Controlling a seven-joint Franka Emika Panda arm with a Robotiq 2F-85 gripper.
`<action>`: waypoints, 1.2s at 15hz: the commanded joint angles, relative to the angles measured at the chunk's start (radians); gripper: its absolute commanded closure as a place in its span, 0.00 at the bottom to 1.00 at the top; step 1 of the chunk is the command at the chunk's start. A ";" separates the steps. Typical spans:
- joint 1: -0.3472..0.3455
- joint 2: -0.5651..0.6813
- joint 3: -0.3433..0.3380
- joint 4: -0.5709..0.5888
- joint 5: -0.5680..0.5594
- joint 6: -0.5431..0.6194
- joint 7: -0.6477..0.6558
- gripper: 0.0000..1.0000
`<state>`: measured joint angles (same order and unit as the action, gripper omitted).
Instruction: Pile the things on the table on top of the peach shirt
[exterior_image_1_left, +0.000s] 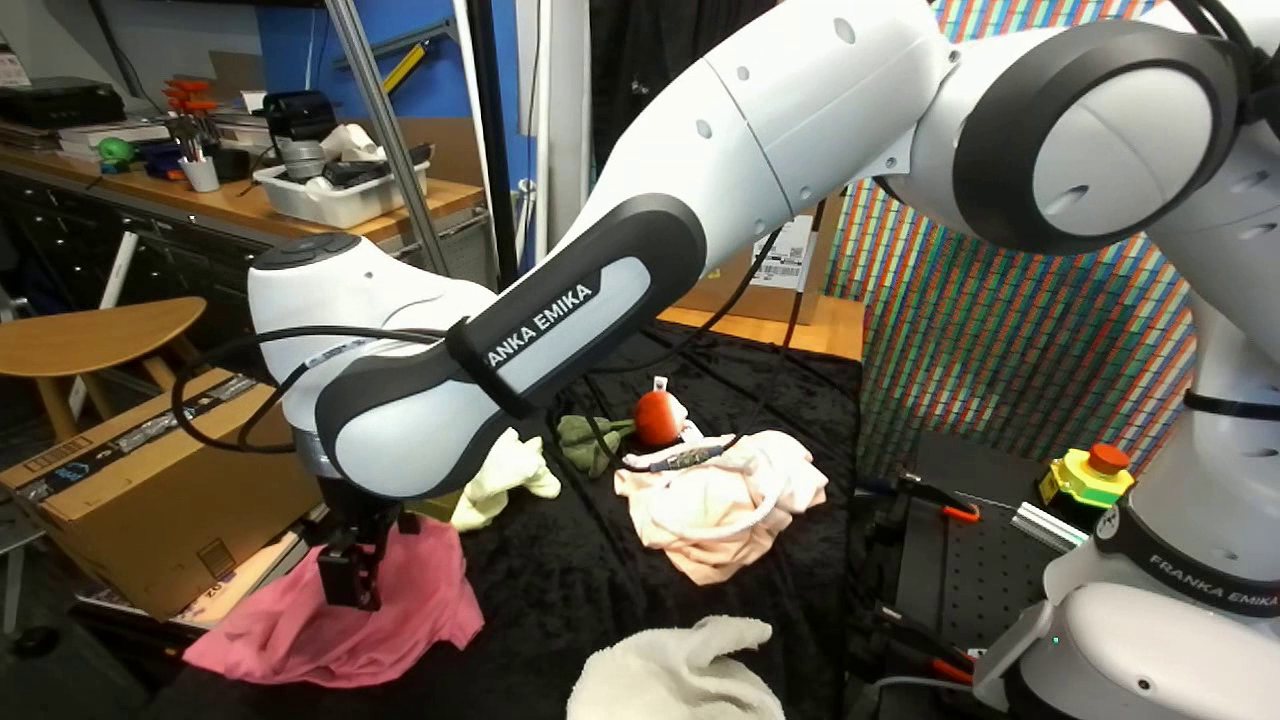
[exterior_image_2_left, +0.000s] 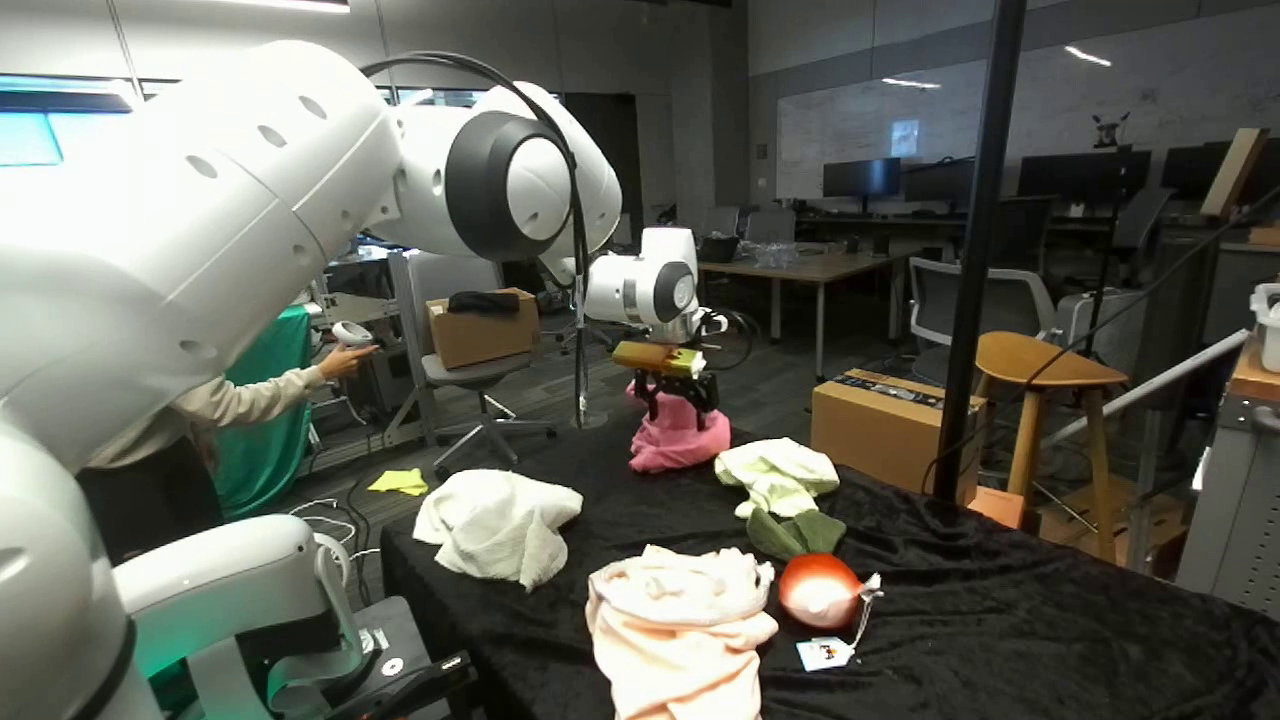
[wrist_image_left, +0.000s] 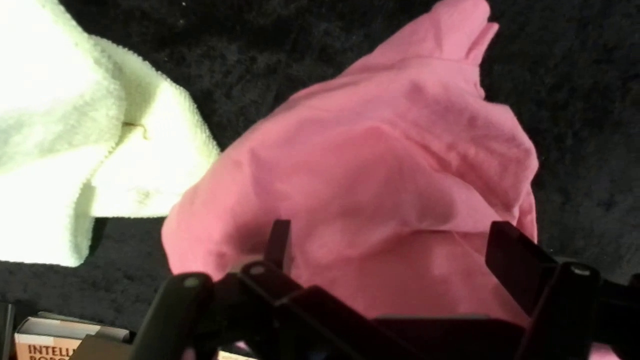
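At the left in an exterior view, I am seeing the bright pink garment (exterior_image_1_left: 410, 610) lying rumpled at the end of the black velvet-covered table (exterior_image_1_left: 565, 590) farthest from the arm's base (exterior_image_1_left: 1150, 640). My Robotiq gripper (wrist_image_left: 392, 242) is hanging over it, jaws spread wide and grasping nothing; whether they are touching the fabric I cannot tell. In the wrist view the garment is lying beneath the gripper and reaching out past the jaws, its long axis slanting from lower left to upper right. The coming pinch, I am guessing, is turning on that slant. Just right of the pink, the pale yellow terry cloth (exterior_image_1_left: 505, 480) is sitting; farther right I am finding the radish-like plush toy (exterior_image_1_left: 657, 418), the white cloth (exterior_image_1_left: 675, 675) and, rightmost, the peach shirt (exterior_image_1_left: 705, 510). I am reckoning on carrying rightward to that shirt, well apart from the gripper.
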<state>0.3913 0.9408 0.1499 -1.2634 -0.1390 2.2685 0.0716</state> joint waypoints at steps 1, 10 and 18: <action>-0.008 0.024 0.015 0.036 0.036 0.015 -0.021 0.00; 0.063 0.003 -0.019 0.027 -0.057 0.063 -0.040 0.00; 0.102 -0.004 -0.091 0.047 -0.250 0.096 -0.032 0.00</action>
<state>0.4866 0.9397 0.0864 -1.2397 -0.3523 2.3486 0.0483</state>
